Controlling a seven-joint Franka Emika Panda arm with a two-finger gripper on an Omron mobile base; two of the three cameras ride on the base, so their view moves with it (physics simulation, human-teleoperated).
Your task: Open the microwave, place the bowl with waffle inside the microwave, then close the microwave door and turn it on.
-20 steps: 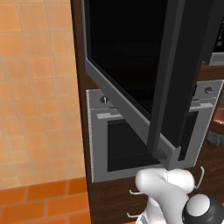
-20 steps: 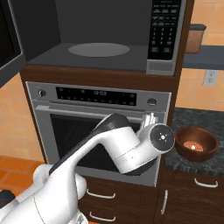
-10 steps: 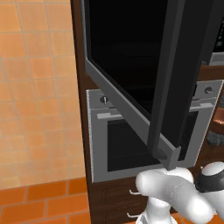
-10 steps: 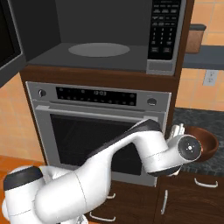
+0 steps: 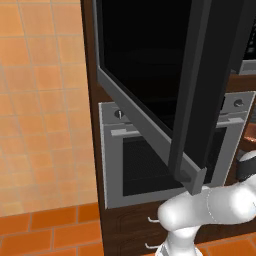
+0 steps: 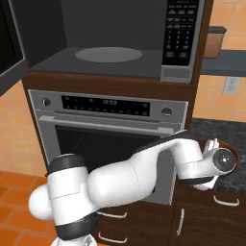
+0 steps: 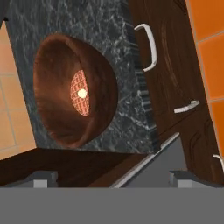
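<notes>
Gripper (image 7: 113, 178) is hanging in front of the bowl (image 7: 74, 89) and a bit above it, jaws spread wide, nothing in them, not touching anything.

Bowl's dark brown wood, deep and round, w/ a waffle (image 7: 81, 92) at the bottom, orange-ish grid w/ a pale dot in the middle. It sits on a black marbled counter (image 7: 122, 78) right of the oven (image 6: 108, 134), near the counter edge.

Microwave (image 6: 115, 41) above the oven is wide open, grey inside w/ a round plate (image 6: 108, 54). Its door (image 5: 150, 85), black glass w/ grey frame, is swung out to the left. Dark wood cabinets (image 7: 175, 74) w/ white handles below, orange tile floor.
</notes>
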